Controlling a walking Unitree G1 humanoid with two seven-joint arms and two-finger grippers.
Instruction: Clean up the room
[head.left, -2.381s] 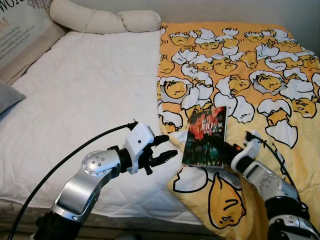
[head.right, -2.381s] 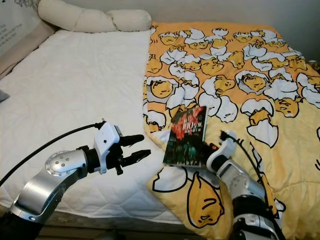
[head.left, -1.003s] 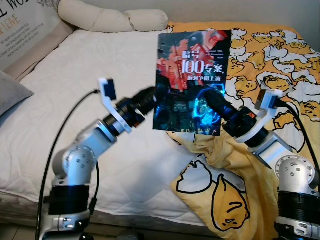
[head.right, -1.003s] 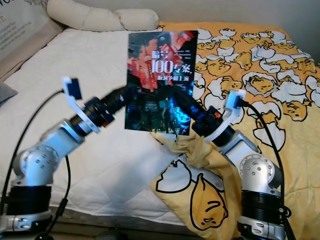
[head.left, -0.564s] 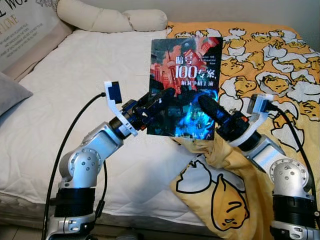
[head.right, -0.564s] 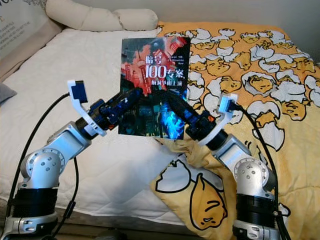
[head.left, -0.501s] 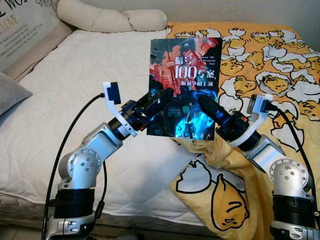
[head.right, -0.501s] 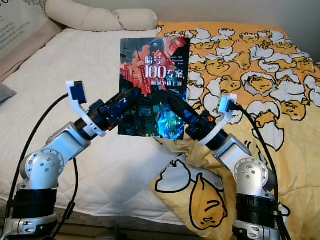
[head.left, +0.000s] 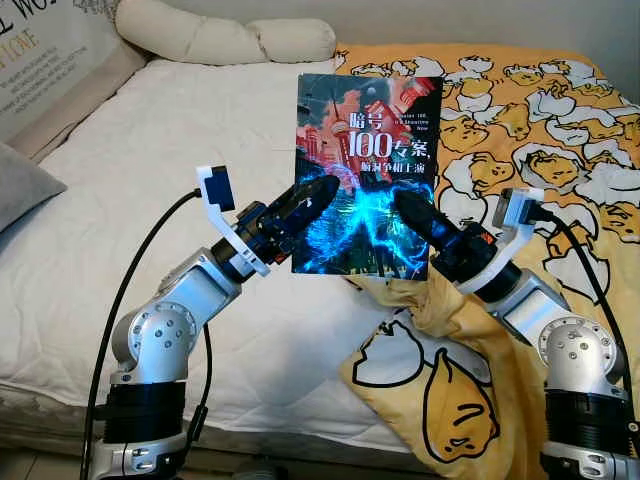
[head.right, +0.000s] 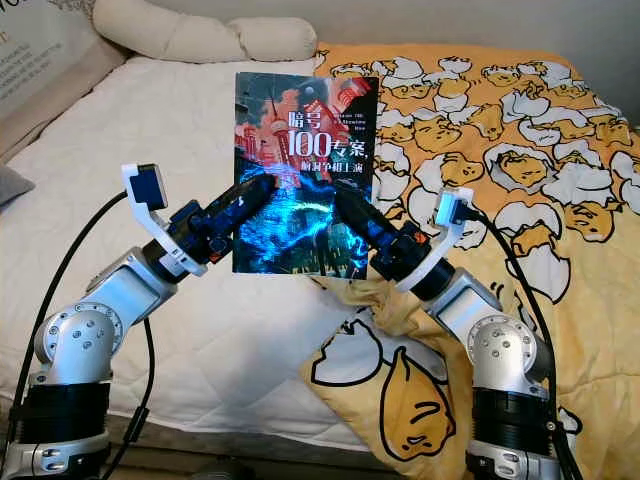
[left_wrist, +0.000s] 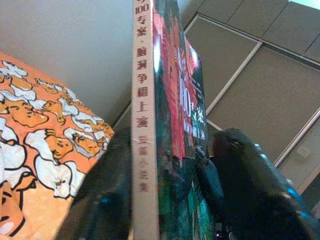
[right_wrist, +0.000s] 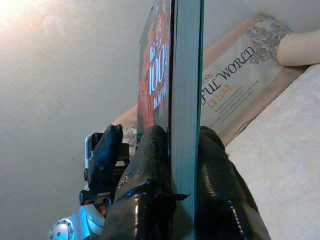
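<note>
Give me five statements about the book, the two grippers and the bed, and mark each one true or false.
1. The book is held upright above the bed, cover toward the head camera. True.
2. The right gripper is shut on the book's page edge. True.
3. The left gripper hangs idle beside the bed. False: its fingers straddle the book's spine side.
4. The yellow egg-print blanket covers the whole mattress. False: it covers the robot's right side; the left part is bare white.
5. The book lies flat on the blanket. False: it is lifted clear of it.
</note>
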